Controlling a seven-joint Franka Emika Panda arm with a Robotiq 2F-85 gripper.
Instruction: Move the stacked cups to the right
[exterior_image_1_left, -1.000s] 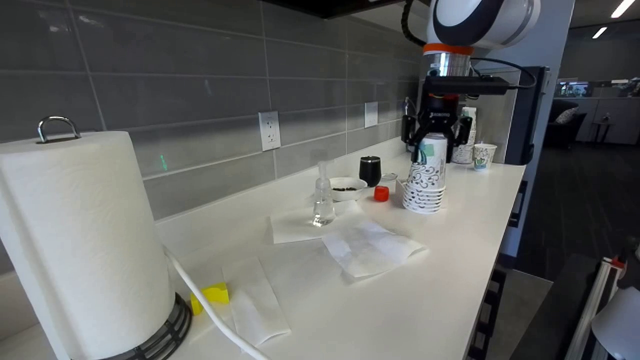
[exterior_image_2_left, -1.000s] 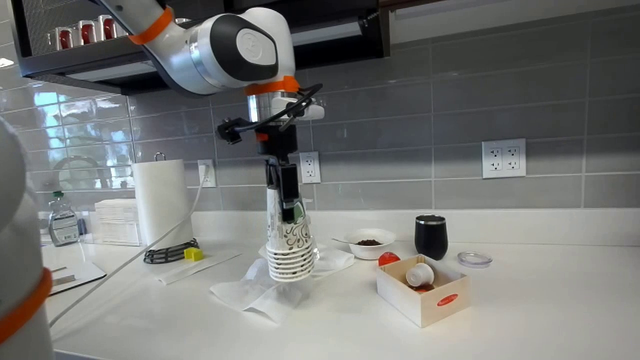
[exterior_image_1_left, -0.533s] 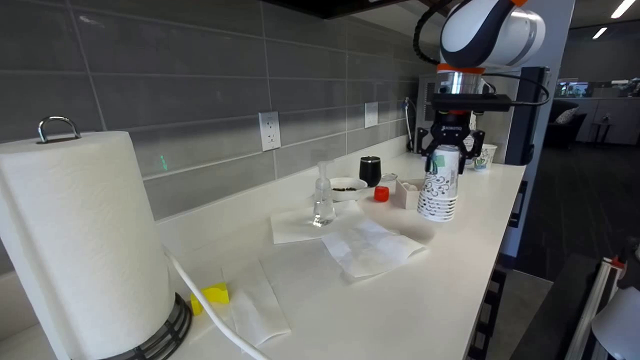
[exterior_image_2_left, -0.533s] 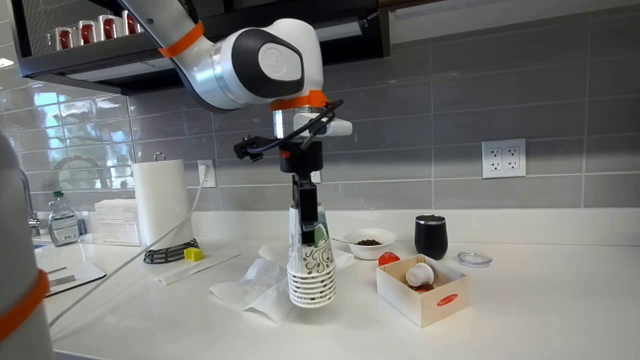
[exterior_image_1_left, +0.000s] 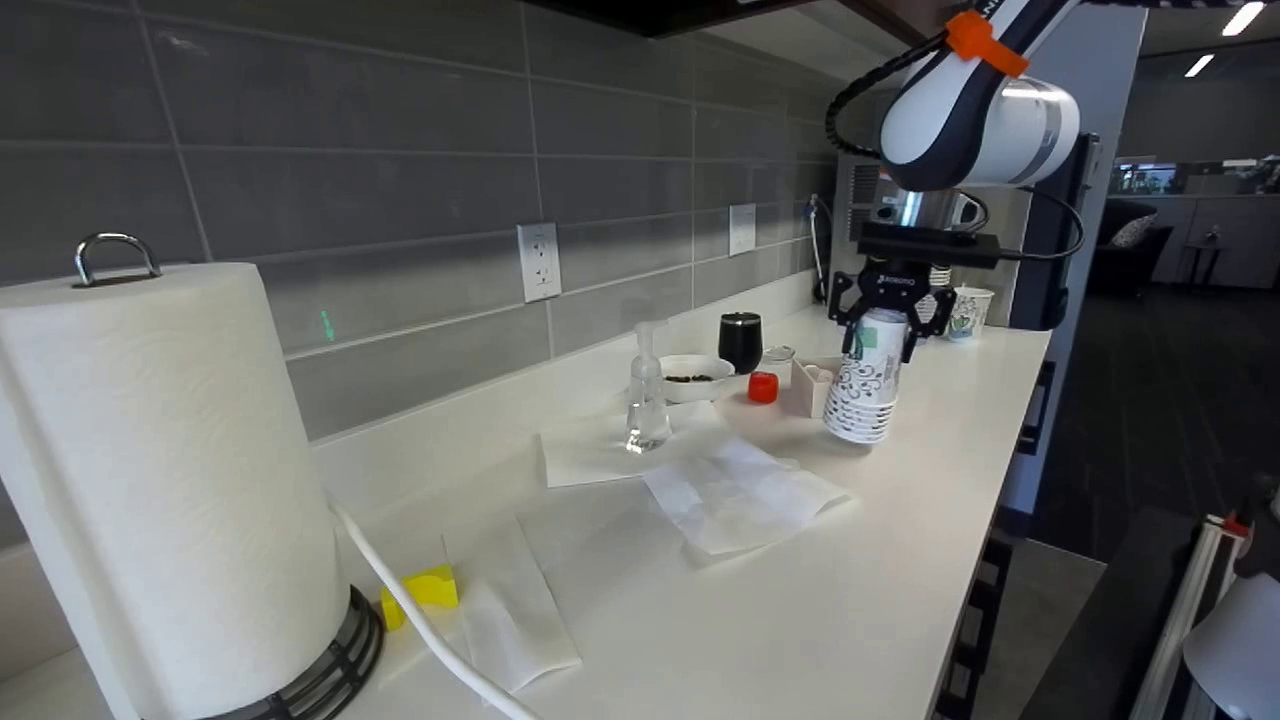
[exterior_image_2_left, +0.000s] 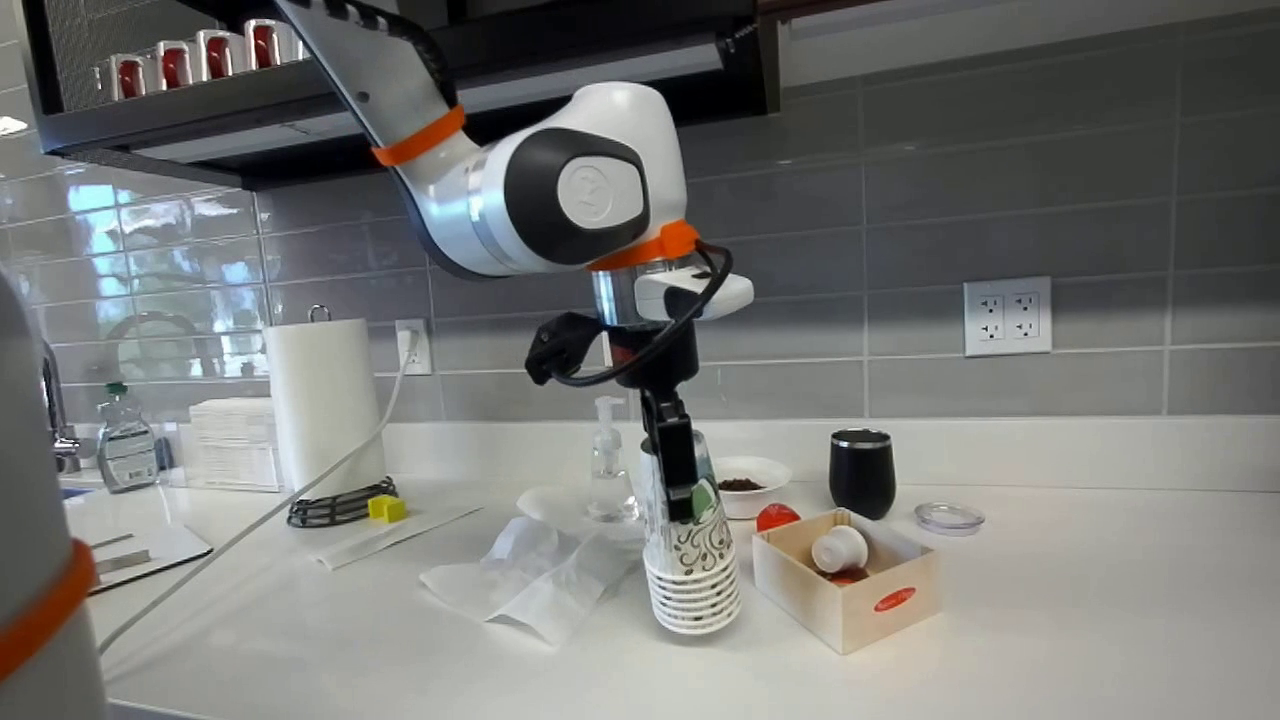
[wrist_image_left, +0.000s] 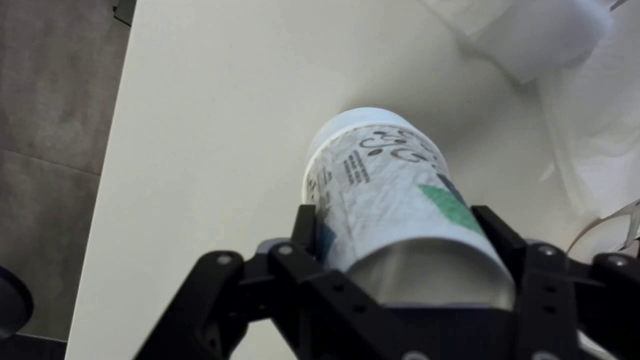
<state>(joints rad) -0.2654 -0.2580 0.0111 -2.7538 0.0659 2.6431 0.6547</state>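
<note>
Since the earlier frame, the stacked cups had moved right in an exterior view, away from the crumpled paper to just beside the wooden box. They leaned, upside down, between the back and front edges of the tabletop. I guessed lifting was done and carrying partly done; setting them down was left. Only there did I see a soap bottle with a green top.

Near the tabletop's far corner, an exterior view showed a single printed cup that I could not find elsewhere.

My wrist view showed grey floor past the front edge, and how my gripper squeezed the cups' narrow end from both sides.
</note>
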